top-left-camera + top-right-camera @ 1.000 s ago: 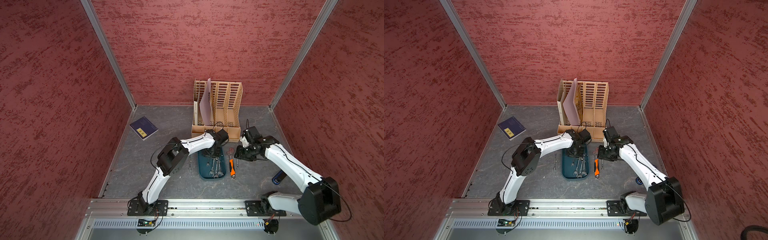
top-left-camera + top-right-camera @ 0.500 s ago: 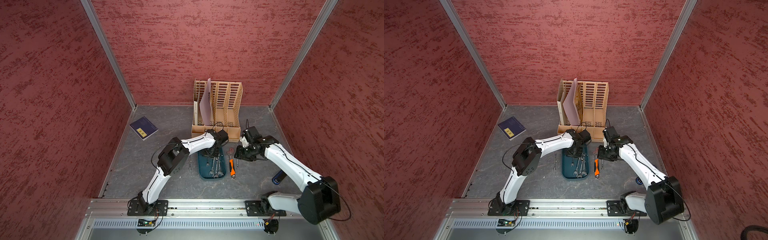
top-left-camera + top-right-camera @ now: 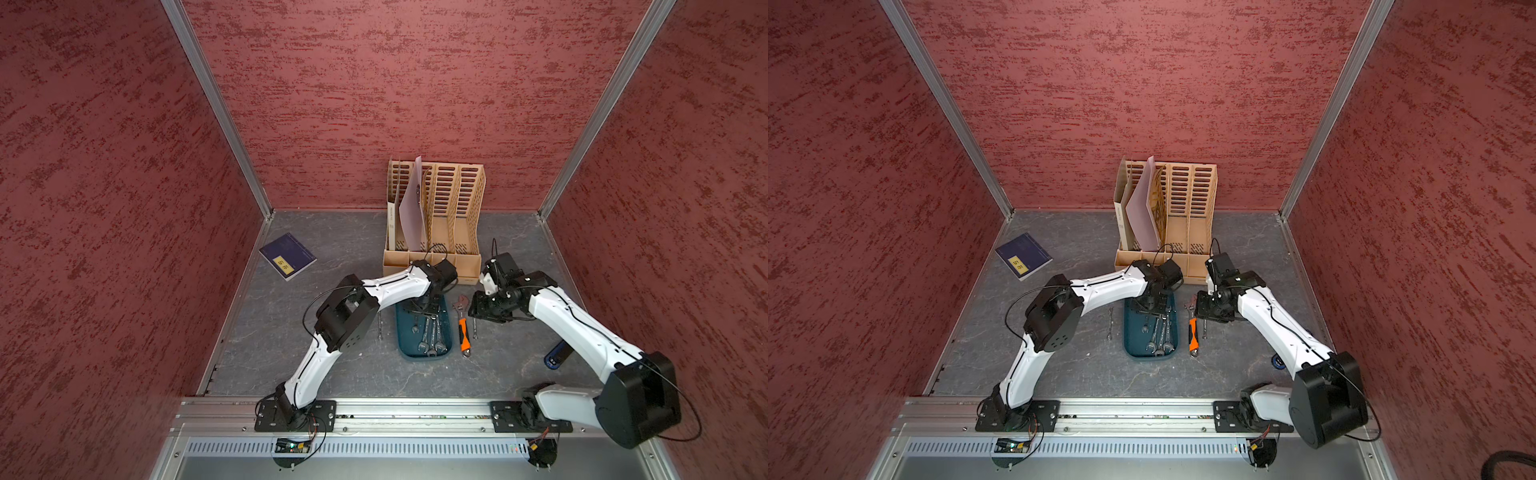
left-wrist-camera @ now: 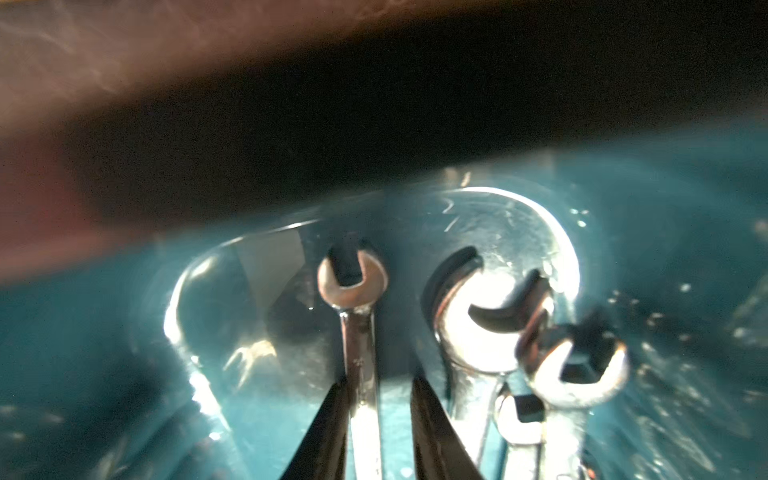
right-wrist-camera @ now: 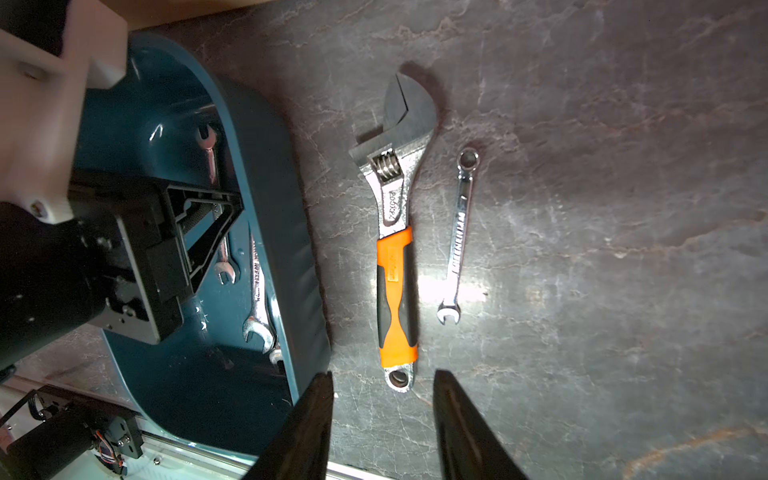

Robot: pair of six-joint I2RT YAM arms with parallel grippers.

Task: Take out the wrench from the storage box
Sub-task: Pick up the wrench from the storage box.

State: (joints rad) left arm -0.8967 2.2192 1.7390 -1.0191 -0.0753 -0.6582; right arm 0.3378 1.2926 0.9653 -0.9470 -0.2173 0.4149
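- A shallow dark teal storage box [image 3: 423,354] lies on a grey table [image 3: 332,365], with its long sides running away from the robot's base rail. It shows in both top views.
- Several silver wrenches [image 3: 432,336] lie inside the box, bunched toward its near end and its right-hand wall.
- The left gripper [image 4: 376,382] reaches down into the far half of the box.
- Its two black fingers [image 4: 324,424] stand on either side of the shaft of a slim wrench [image 4: 353,297]. One finger touches the shaft and the other stands a little off it, so the jaws are slightly parted and not clamped.
- The slim wrench is inside the box, its open-ended head pointing at a rounded end wall. Two larger wrench heads [image 4: 490,332] overlap just beside it.
- The right gripper [image 5: 382,376] hovers over the table just outside the box's right wall. Its fingers are apart and it holds nothing.
- An adjustable wrench with an orange handle [image 5: 395,266] lies on the table beside the box's right wall, parallel to it.
- A small combination wrench [image 5: 459,237] lies just past the adjustable wrench, farther from the box.
- Another thin wrench [image 3: 379,328] lies on the table near the box's left wall.
- A beige slotted file organiser [image 3: 453,216] stands just beyond the box's far end.
- A blue book [image 3: 287,255] lies well apart from the box, to its far left.
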